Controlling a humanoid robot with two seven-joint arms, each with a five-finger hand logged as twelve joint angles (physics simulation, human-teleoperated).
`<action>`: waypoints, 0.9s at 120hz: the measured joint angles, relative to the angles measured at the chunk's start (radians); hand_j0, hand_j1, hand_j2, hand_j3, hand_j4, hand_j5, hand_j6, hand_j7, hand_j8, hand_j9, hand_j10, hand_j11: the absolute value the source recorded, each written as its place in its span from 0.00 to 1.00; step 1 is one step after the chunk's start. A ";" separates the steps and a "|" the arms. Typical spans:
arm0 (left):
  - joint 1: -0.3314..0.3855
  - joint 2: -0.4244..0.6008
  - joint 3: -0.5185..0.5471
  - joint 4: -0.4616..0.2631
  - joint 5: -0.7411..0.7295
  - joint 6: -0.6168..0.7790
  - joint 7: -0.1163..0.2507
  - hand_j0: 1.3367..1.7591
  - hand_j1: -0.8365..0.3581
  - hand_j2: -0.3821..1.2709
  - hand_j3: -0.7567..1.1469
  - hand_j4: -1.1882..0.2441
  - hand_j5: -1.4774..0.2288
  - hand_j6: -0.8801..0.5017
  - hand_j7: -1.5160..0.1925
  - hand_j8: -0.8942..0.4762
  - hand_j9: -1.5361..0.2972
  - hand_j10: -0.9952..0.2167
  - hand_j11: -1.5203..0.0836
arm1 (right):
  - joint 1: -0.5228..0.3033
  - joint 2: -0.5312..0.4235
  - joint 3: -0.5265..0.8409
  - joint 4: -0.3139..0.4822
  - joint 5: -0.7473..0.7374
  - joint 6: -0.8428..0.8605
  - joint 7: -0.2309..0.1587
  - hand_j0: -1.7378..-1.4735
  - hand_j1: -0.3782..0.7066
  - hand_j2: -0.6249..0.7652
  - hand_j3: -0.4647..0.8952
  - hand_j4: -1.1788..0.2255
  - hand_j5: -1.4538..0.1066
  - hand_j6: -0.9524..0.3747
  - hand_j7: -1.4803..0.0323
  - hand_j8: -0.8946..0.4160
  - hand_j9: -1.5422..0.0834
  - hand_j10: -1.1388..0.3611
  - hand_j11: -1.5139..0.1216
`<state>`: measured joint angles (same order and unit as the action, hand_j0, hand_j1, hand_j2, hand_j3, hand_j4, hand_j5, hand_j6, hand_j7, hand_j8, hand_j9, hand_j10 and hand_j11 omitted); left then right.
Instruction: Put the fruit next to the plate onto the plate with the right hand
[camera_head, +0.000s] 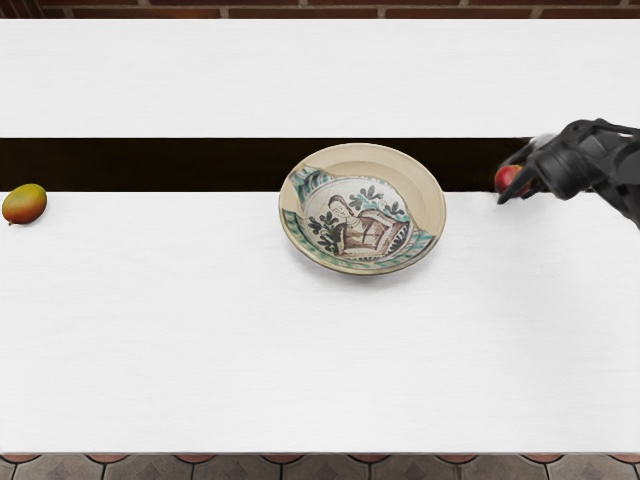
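**Fruit gripped, nothing on the plate yet**
The right hand (566, 165) has its fingers wrapped round the red fruit (508, 178), to the right of the plate (432, 195) and apart from it. The carry across and the drop are left to do. A yellow fruit (24, 204) sits far left of the plate.

Plate (430, 195) is set on table (300, 340) at its rear edge, slightly R of ctr. A fruit (507, 177) is found near plate's R side, also at rear edge, w/ right hand (572, 162) close on its R. A 2nd fruit (24, 203) is placed at far L edge, well apart from plate. Another surface (300, 80) is seen behind, across a gap.
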<state>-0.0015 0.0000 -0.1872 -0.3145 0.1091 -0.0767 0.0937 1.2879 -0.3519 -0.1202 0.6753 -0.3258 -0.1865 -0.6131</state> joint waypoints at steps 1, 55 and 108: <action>0.000 0.000 0.000 0.000 0.000 0.000 0.000 0.76 0.98 0.23 0.40 0.82 0.86 0.63 0.88 0.65 0.83 0.81 0.94 | -0.002 -0.007 0.009 -0.001 0.000 0.003 0.000 0.35 0.60 0.61 0.34 0.37 0.27 0.43 0.30 0.38 0.28 0.23 0.29; -0.001 0.000 0.000 0.000 0.000 0.000 0.000 0.76 0.98 0.23 0.40 0.82 0.86 0.63 0.88 0.65 0.83 0.81 0.94 | -0.118 -0.044 0.588 0.096 0.152 0.502 0.001 0.34 0.63 0.65 0.34 0.43 0.18 0.48 0.24 0.44 0.23 0.21 0.21; 0.000 0.000 0.000 0.000 0.000 0.000 0.000 0.76 0.98 0.23 0.40 0.82 0.86 0.63 0.88 0.65 0.83 0.81 0.94 | -0.144 0.017 0.647 0.090 0.134 0.516 0.002 0.32 0.25 0.54 0.34 0.65 0.63 0.59 0.68 0.62 0.65 0.47 0.64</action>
<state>-0.0015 0.0000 -0.1872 -0.3145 0.1091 -0.0768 0.0939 1.1436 -0.3353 0.5270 0.7652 -0.1922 0.3292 -0.6110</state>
